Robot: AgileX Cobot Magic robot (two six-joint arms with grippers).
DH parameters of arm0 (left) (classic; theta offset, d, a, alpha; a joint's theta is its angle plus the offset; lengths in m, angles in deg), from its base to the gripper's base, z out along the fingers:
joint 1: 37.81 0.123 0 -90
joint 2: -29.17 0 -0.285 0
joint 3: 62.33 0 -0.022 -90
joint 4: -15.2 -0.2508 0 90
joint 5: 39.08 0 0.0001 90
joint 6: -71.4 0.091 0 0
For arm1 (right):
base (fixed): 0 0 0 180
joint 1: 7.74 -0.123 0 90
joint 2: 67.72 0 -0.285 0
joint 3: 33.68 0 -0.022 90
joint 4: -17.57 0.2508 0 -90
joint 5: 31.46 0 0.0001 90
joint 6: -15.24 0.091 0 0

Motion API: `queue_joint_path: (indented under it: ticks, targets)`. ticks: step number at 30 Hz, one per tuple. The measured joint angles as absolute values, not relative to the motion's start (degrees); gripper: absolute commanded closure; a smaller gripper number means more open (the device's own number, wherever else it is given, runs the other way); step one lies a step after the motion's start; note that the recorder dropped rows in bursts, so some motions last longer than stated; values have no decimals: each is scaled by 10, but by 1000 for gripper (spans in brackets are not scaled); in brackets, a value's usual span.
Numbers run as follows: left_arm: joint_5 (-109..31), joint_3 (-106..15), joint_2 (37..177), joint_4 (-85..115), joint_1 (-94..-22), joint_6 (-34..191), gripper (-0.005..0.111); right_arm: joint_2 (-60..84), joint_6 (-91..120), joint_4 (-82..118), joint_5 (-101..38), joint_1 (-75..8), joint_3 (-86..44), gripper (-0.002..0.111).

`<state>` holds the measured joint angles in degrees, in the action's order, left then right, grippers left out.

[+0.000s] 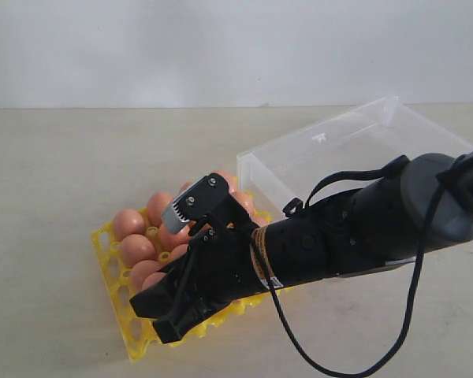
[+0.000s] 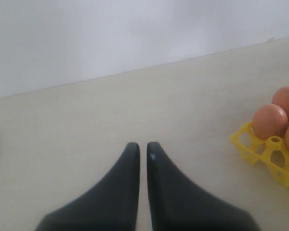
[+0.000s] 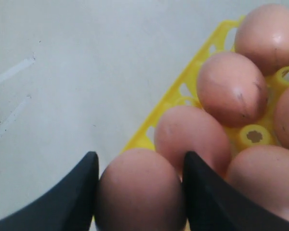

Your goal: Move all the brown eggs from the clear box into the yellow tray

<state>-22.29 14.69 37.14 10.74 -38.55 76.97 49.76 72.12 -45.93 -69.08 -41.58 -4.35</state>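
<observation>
The right gripper [image 3: 139, 161] is over the edge row of the yellow tray [image 3: 183, 89], part-way spread and grasping the held egg [image 3: 139, 192] by its flanks. That egg is directly between the jaws and just beside its neighbours. Its long axis seems to run along the fingers, so a straight lowering should suit. Whether it already rests in a cup is hidden.

The left gripper [image 2: 143, 150] is clenched on nothing, over bare surface off the tray's side, so the right arm is nearer. Other brown eggs [image 1: 130, 223] fill part of the tray. The clear box [image 1: 355, 142], just beyond the tray, shows none.
</observation>
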Motion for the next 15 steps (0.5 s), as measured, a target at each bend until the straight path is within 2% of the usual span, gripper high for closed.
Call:
queue_joint_path:
  ticks: [6, 8, 11, 15]
  targets:
    - [-223, 147, 371, 107, -385, 770, 103, 498, 733, -459, -692, -416, -43, 74]
    - [-223, 147, 371, 107, -385, 770, 103, 498, 734, -458, -693, -416, -43, 67]
    - [-223, 147, 371, 107, -385, 770, 103, 498, 735, -457, -693, -416, -43, 51]
    - [-223, 147, 371, 107, -385, 770, 103, 498, 738, -457, -693, -417, -43, 49]
